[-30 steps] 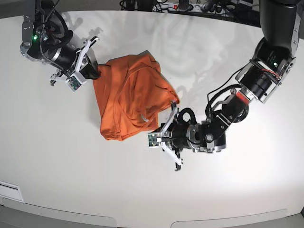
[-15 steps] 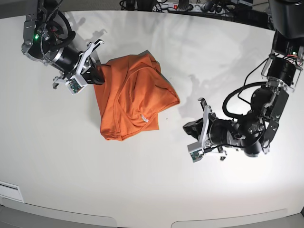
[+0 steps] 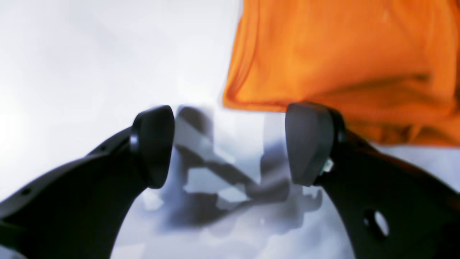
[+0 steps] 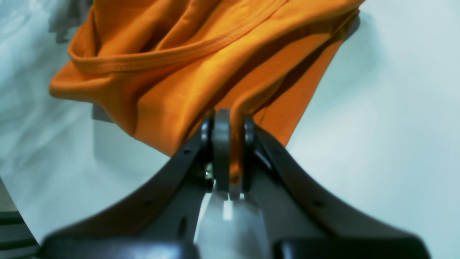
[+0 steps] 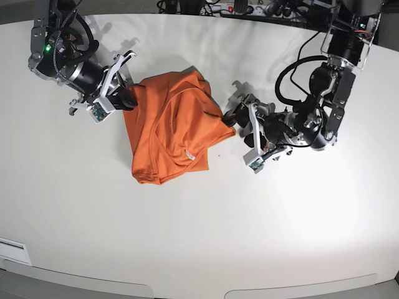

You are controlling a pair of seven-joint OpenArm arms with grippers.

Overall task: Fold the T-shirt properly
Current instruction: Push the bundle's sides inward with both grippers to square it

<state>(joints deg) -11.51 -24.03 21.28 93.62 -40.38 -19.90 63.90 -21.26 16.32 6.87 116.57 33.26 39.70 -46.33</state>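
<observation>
On table (image 5: 199, 237), we pinch T-shirt (image 5: 171, 128) w/ right gripper (image 4: 227, 144); left gripper (image 3: 230, 144) gapes wide, empty, beside shirt edge.

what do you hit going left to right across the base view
right gripper shut on the T-shirt's edge → T-shirt → left gripper, open, at the shirt's other side → the left arm's dark joints

Left gripper back at the shirt

The left gripper (image 5: 239, 118) swung from near-right open table up to the T-shirt's (image 5: 168, 128) right edge, jaws apart, beside its corner
</observation>
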